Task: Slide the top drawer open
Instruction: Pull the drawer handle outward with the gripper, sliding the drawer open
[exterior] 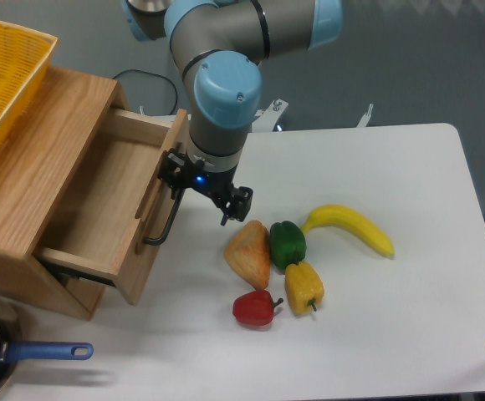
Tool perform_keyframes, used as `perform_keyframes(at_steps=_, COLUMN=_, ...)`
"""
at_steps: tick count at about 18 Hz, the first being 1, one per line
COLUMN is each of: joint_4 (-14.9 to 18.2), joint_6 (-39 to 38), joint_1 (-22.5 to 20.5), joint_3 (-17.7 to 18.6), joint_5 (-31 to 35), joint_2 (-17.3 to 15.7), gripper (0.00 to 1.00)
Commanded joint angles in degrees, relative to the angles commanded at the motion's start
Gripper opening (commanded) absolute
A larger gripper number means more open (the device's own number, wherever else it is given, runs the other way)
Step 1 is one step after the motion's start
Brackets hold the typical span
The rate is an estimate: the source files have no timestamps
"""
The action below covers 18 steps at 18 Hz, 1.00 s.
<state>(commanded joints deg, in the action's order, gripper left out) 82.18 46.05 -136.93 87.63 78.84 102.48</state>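
Observation:
The top drawer [100, 205] of the light oak cabinet [25, 175] stands pulled well out to the right, and its bare wooden floor shows. A black bar handle [162, 224] runs along its front panel. My gripper [197, 199] hangs at the upper end of that handle. Its fingers are spread wide. The left finger sits hooked behind the bar against the drawer front, while the right finger [236, 205] hangs free over the white table. Nothing is clamped between them.
A yellow basket [0, 75] rests on top of the cabinet. Just right of the gripper lie a tan vegetable [249, 253], a green pepper [287, 243], a yellow pepper [303, 286], a red pepper [255, 308] and a banana [351, 225]. A blue-handled pan [42, 352] sits at the bottom left.

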Motion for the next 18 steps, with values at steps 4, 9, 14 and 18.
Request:
perform_keyframes(at_steps=4, joint_4=0.09, joint_6=0.09, joint_1=-0.97, joint_3=-0.09, joint_5=0.0, joint_2=0.0, gripper=1.0)
perform_keyframes(at_steps=9, joint_4=0.35, joint_6=0.26, joint_1=-2.11, joint_3=-0.09, joint_5=-0.09, joint_2=0.0, gripper=1.0)
perform_keyframes(at_steps=14, joint_4=0.53, joint_6=1.58, joint_1=-2.99, joint_3=-0.09, joint_5=-0.26, joint_2=0.0, gripper=1.0)
perform_keyframes(at_steps=18, joint_4=0.97, joint_6=1.58, joint_1=-3.08, joint_3=-0.35, joint_5=-0.26, joint_2=0.09, gripper=1.0)
